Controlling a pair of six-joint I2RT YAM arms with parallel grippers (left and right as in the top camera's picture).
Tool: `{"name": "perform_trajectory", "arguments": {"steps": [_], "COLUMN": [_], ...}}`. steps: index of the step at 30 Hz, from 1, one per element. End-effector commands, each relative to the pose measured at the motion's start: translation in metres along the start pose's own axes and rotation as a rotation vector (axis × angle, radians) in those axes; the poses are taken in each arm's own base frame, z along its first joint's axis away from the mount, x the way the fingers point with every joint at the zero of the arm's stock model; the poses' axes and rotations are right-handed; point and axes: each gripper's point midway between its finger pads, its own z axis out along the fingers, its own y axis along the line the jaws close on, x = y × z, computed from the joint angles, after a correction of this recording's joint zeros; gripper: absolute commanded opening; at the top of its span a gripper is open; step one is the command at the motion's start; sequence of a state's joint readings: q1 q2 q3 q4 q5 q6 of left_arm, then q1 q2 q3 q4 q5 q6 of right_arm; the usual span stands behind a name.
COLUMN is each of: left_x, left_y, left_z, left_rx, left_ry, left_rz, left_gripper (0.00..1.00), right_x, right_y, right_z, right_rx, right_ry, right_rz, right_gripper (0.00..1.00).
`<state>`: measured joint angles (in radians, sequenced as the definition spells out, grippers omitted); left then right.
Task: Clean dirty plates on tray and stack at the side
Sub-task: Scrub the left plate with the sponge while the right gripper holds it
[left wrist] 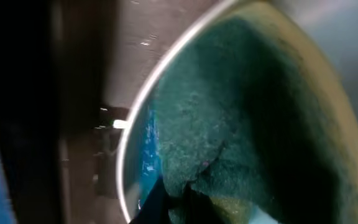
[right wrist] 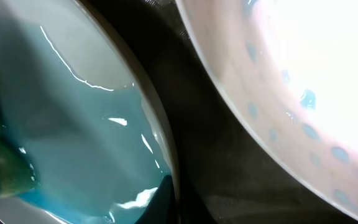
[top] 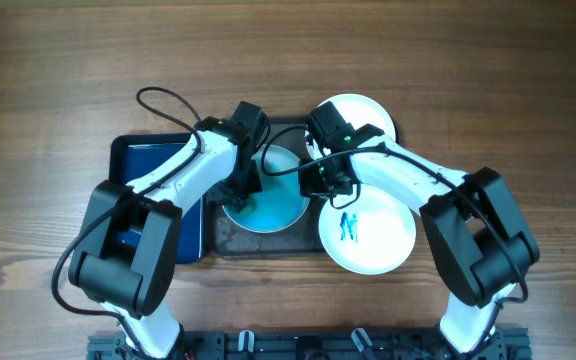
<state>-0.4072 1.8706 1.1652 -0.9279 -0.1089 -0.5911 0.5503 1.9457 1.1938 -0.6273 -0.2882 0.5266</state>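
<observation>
Smeared plate: round and white, its face washed over with wet teal. It lies inside the tray, left of the tray's middle.
Scribbled plate: white, with a short blue scribble left of its centre. It lies over the tray's near right corner, and its edge runs past the tray's outline.
Far plate: plain white where it shows, over the tray's far right corner, partly under the right arm.
Sponge: a green-teal pad lying on the smeared plate, filling most of the left wrist view.
Left end effector: over the left edge of the smeared plate, at the sponge. It is clenched.
Right end effector: at the right rim of the smeared plate, between it and the scribbled plate. It is clenched.
Edges: in the right wrist view, a narrow strip of dark tray floor separates the smeared plate from another white rim flecked pale blue. Which plate that is, cannot tell.
Open room: little bare floor shows inside the tray. The wooden surface lies open beyond the tray's far side and on both flanks.
Blue tray: glossy, just beside the tray's left rim, mostly covered by the left arm.
</observation>
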Motion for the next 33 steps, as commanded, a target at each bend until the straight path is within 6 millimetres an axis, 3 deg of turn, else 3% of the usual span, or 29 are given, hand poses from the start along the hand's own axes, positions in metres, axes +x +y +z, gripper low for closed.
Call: {"name": "perform_trajectory", "arguments": {"steps": [1, 8, 10, 13, 16, 18, 29, 33], "left_x": [-0.006, -0.003, 0.000, 0.006, 0.015, 0.021, 0.045, 0.045], "left_y": [0.068, 0.082, 0.060, 0.012, -0.041, -0.065, -0.132, -0.139], "left_z": [0.018, 0.012, 0.019, 0.026, 0.022, 0.018, -0.008, -0.012], "left_rx": [-0.317, -0.390, -0.285, -0.062, 0.156, 0.244, 0.572, 0.613], "left_ry": [-0.065, -0.090, -0.046, 0.018, 0.042, 0.040, 0.068, 0.066], "left_rz": [-0.105, -0.187, -0.138, 0.001, 0.157, 0.239, 0.432, 0.441], "left_gripper": [0.04, 0.04, 0.04, 0.04, 0.04, 0.04, 0.04, 0.04], "right_x": [0.004, 0.004, 0.004, 0.005, 0.005, 0.005, 0.005, 0.006], "right_y": [-0.021, -0.022, -0.022, -0.022, -0.022, -0.022, -0.022, -0.022], "right_z": [0.009, 0.009, 0.009, 0.009, 0.009, 0.009, 0.009, 0.009], "right_rx": [0.083, 0.084, 0.084, 0.084, 0.084, 0.084, 0.086, 0.087], "right_ry": [0.016, 0.018, 0.018, 0.019, 0.019, 0.019, 0.022, 0.025], "right_rz": [0.014, 0.015, 0.015, 0.015, 0.012, 0.009, -0.002, -0.002], "right_gripper": [0.04, 0.04, 0.04, 0.04, 0.04, 0.04, 0.04, 0.04]}}
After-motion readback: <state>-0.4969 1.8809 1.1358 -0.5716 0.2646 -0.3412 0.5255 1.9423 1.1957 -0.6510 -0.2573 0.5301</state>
